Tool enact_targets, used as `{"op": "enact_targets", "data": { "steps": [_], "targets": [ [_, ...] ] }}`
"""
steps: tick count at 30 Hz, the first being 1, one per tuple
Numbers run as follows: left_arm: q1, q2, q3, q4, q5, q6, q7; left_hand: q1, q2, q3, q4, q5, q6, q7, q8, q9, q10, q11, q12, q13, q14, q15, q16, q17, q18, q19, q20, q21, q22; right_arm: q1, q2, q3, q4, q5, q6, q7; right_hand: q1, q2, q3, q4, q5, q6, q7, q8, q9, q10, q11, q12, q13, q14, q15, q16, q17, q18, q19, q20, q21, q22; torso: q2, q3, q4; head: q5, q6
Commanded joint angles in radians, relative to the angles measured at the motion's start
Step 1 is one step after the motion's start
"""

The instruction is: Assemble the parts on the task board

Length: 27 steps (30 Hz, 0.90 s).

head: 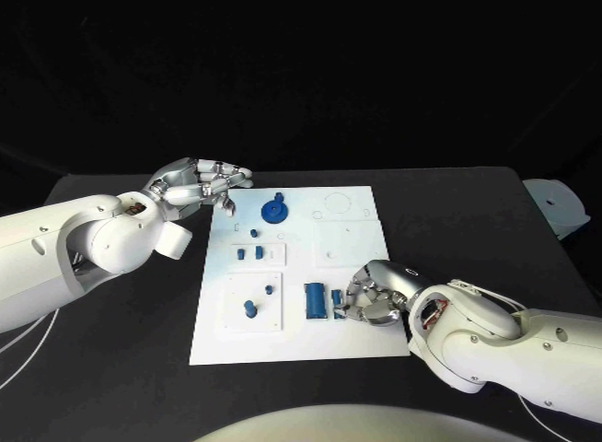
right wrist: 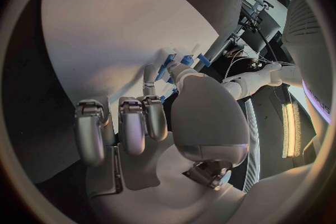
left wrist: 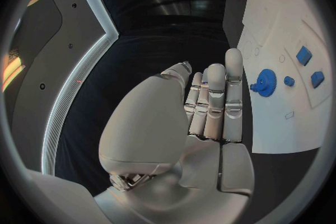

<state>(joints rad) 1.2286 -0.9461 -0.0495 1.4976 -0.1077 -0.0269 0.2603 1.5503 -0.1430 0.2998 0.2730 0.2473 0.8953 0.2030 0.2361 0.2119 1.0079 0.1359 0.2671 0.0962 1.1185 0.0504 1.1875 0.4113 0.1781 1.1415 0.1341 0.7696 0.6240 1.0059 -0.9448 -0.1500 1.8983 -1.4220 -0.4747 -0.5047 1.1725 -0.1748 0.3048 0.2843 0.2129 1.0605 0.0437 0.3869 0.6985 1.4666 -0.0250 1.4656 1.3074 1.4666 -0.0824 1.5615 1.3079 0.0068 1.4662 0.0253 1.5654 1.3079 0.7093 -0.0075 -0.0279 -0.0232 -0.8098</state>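
We judge the pick-up step underway: right hand (head: 372,293) curls over a small blue part (head: 339,301) on the task board (head: 348,241), grasp unclear; left hand (head: 199,184) hovers empty, fingers loosely apart; next, a secure pinch.

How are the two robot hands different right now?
The left hand hovers at the far left corner of the task board, fingers loosely curled and part open, holding nothing. The right hand is above the board's near right side, fingers curled around small blue parts. Both are silver, on white arms.
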Motion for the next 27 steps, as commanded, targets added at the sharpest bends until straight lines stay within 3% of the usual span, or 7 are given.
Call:
{"op": "enact_targets", "data": {
  "steps": [1,10,16,21,25,27],
  "targets": [
    [0.000,0.003,0.001,0.001,-0.002,0.018,0.006,-0.001,-0.009,0.006,0.001,-0.002,-0.006,0.002,0.004,-0.001,-0.007,-0.002,0.004,0.002,-0.005,0.000,0.006,-0.002,0.006,-0.003,-0.001,-0.004,-0.001,0.000,0.005,0.000,-0.006,-0.017,-0.013,-0.012,0.003,0.012,0.001,0.005,0.004,0.003,-0.002,0.003,-0.001,0.068,-0.004,0.006,0.216,0.101,-0.007,0.003,0.246,-0.007,0.105,-0.006,0.005,0.263,0.000,0.0006,-0.0016,0.000,0.001],
    [0.000,0.005,0.000,0.000,-0.002,0.018,0.005,-0.001,-0.008,0.008,0.002,-0.002,-0.006,0.002,0.004,-0.001,-0.007,-0.002,0.005,0.002,-0.005,0.000,0.006,-0.002,0.006,-0.002,-0.001,-0.004,-0.001,0.004,0.007,0.001,-0.010,-0.024,-0.026,-0.011,0.005,0.020,0.003,0.004,0.013,0.005,-0.003,0.005,0.000,0.068,-0.006,0.007,0.216,0.101,-0.008,0.003,0.245,-0.007,0.105,-0.007,0.005,0.263,0.000,0.0010,-0.0006,-0.001,0.002],
    [0.000,0.006,0.000,-0.001,-0.002,0.019,0.005,-0.001,-0.008,0.008,0.002,-0.002,-0.006,0.002,0.004,-0.001,-0.007,-0.002,0.005,0.002,-0.005,0.000,0.006,-0.002,0.006,-0.002,-0.001,-0.004,-0.001,0.009,-0.013,0.003,0.012,-0.003,-0.054,0.034,0.001,0.010,-0.005,0.005,0.017,0.002,-0.002,0.004,0.000,0.067,-0.005,0.003,0.214,0.100,-0.008,0.002,0.243,-0.007,0.105,-0.007,0.005,0.263,-0.001,-0.0002,-0.0024,0.000,0.004],
    [0.000,0.008,-0.001,-0.003,-0.001,0.016,0.009,-0.001,-0.008,0.008,0.002,-0.002,-0.006,0.002,0.004,-0.001,-0.007,-0.002,0.005,0.002,-0.005,0.000,0.006,-0.002,0.006,-0.002,-0.001,-0.004,-0.001,0.020,-0.028,0.004,0.015,0.070,-0.139,0.151,-0.014,-0.001,-0.025,0.006,0.017,-0.029,0.011,-0.013,-0.007,0.051,0.005,-0.033,0.198,0.095,-0.001,-0.007,0.220,-0.007,0.105,-0.003,0.005,0.263,-0.004,-0.0010,-0.0032,-0.003,0.014],
    [-0.001,0.012,-0.004,-0.004,0.002,0.005,0.021,-0.003,-0.009,0.010,0.002,-0.002,-0.007,0.002,0.005,-0.001,-0.008,-0.002,0.006,0.002,-0.005,0.000,0.007,-0.003,0.006,-0.002,-0.001,-0.004,-0.001,0.034,-0.034,0.004,-0.007,0.183,-0.226,0.302,0.004,-0.001,-0.032,0.003,0.027,-0.071,0.031,-0.036,-0.016,0.013,0.023,-0.114,0.160,0.083,0.014,-0.030,0.168,0.012,0.076,0.010,-0.084,0.237,-0.007,-0.0024,-0.0038,-0.006,0.029],
    [-0.004,0.015,-0.007,-0.006,0.008,-0.007,0.034,-0.005,-0.009,0.010,0.003,-0.003,-0.007,0.002,0.006,-0.001,-0.008,-0.001,0.007,0.002,-0.005,0.000,0.007,-0.003,0.006,-0.002,-0.001,-0.004,-0.001,0.046,-0.033,0.004,-0.033,0.279,-0.253,0.395,0.035,-0.004,-0.038,0.004,0.028,-0.101,0.045,-0.051,-0.021,-0.039,0.038,-0.216,0.111,0.067,0.026,-0.060,0.111,0.033,0.042,0.021,-0.191,0.204,-0.014,-0.0047,-0.0072,-0.005,0.038]
  ]
}}
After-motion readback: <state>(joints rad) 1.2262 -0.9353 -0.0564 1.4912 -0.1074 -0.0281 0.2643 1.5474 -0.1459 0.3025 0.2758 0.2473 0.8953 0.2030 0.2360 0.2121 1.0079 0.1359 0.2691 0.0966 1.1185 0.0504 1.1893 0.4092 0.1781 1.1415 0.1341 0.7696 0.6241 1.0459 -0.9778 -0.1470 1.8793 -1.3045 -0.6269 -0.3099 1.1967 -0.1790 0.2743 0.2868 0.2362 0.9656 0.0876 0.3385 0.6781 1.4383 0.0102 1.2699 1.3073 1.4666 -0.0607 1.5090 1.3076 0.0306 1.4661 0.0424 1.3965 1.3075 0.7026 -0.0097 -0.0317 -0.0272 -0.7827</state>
